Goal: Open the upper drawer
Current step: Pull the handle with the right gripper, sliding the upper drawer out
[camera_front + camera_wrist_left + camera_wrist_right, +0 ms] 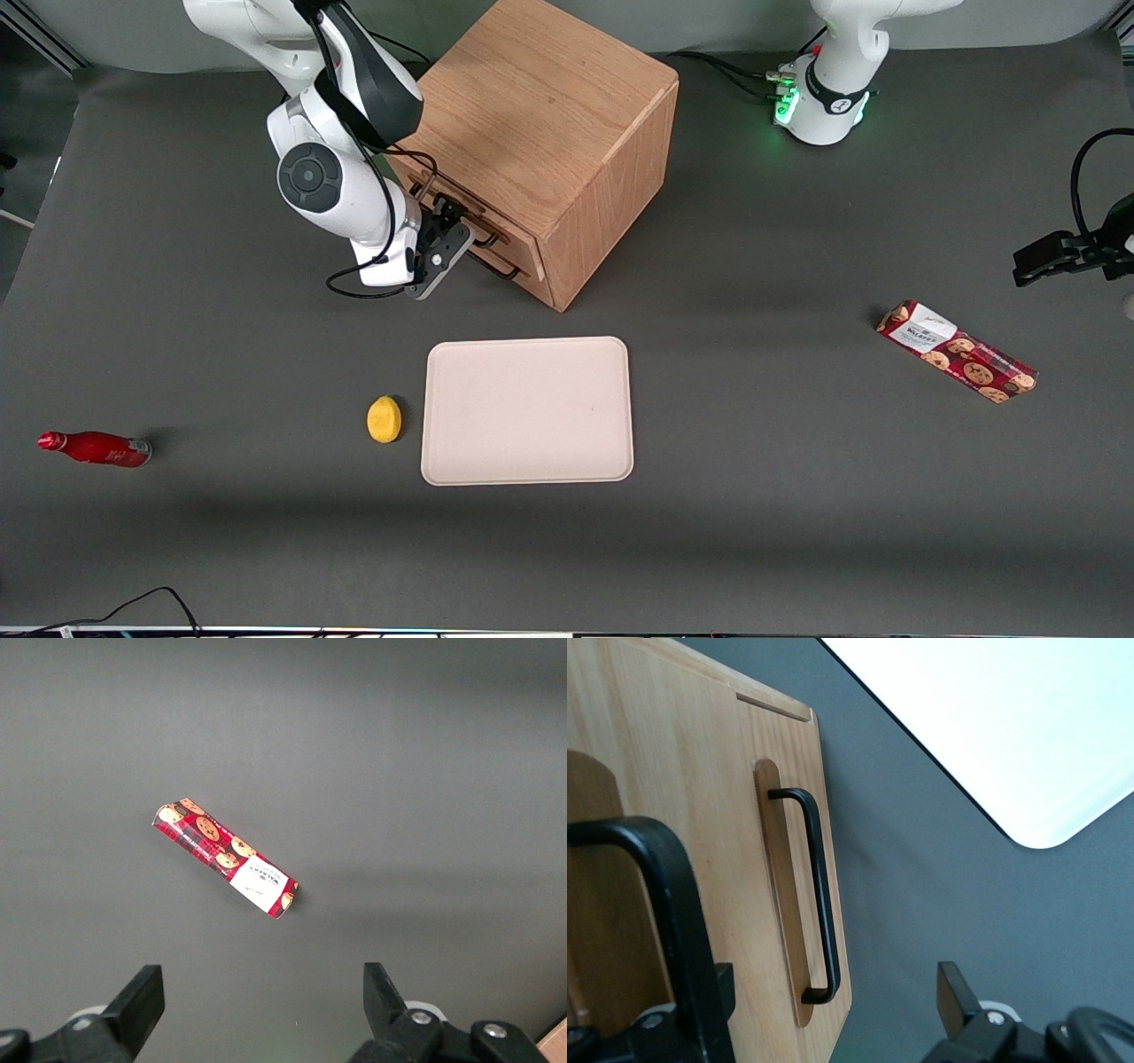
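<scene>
Pincer (pixel 454 232) straddles upper drawer (pixel 461 208) handle (pixel 664 904), fingers apart.

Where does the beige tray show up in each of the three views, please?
Front view: the tray lies flat, nearer the camera than the oak cabinet.
Right wrist view: one rounded corner of the tray shows, with the open end effector close to the cabinet's drawer fronts.
Left wrist view: the tray is not in it.
Shared landmark: the oak cabinet, seen in the front and right wrist views.
</scene>
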`<state>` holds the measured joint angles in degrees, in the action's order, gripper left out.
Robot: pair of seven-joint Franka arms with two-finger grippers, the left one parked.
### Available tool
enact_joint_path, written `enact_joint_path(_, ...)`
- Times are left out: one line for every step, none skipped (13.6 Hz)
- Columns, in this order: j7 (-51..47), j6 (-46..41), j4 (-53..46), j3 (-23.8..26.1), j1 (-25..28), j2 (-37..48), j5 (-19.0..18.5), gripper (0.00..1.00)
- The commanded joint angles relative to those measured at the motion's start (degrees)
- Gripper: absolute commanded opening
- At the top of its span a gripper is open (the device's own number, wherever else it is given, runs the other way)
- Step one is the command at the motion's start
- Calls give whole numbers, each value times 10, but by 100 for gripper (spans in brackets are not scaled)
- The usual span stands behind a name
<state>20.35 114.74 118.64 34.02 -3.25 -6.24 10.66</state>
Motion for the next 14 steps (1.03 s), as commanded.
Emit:
enact_joint_path(25, 19, 8, -4, -8, -3, 5, 100)
enact_joint_path(28, 26, 8, -6, -8, -3, 5, 100)
enact_joint_path(29, 32, 7, -8, -9, -5, 5, 100)
enact_joint_path(29, 37, 7, -9, -9, -7, 5, 100)
enact_joint_path(29, 39, 6, -10, -10, -7, 5, 100)
enact_joint_path(29, 40, 5, -18, -10, -7, 4, 100)
enact_joint_path(29, 40, 3, -25, -10, -7, 4, 100)
enact_joint_path(30, 40, 1, -26, -11, -7, 3, 100)
enact_joint_path(33, 40, 1, -33, -15, -7, 1, 100)
enact_joint_path(36, 40, 0, -40, -15, -7, -5, 100)
enact_joint_path(37, 40, -5, -47, -16, -8, -13, 100)
enact_joint_path(37, 40, -9, -55, -18, -10, -13, 100)
enact_joint_path(38, 40, -15, -62, -18, -11, -15, 100)
enact_joint_path(38, 40, -18, -67, -19, -15, -20, 100)
